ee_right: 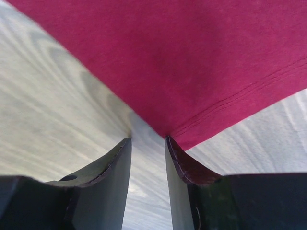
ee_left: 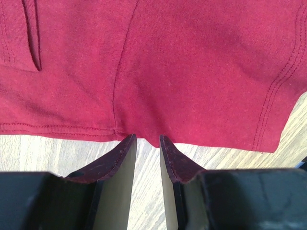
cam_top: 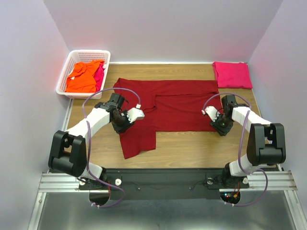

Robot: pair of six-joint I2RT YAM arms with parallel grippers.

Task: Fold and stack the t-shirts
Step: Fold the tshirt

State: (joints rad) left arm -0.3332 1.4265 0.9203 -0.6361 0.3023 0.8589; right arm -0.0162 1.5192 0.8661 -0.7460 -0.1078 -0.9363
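One dark red t-shirt (cam_top: 177, 108) lies spread across the middle of the table.
From above I see a folded pink t-shirt (cam_top: 232, 74) at the far right. On my left wrist view, the left jaws stand narrow at the hem. On the right wrist view, the right jaws stand narrow beside its corner, with bare table between them.

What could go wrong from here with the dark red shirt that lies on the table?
1. The right fingers are open with only the corner of the dark red shirt at their tips. Closing may catch too little cloth, and the corner could slip out.
2. The left fingers stand at the hem, beside a seam. They might pinch only one layer, so the fold could come out uneven.
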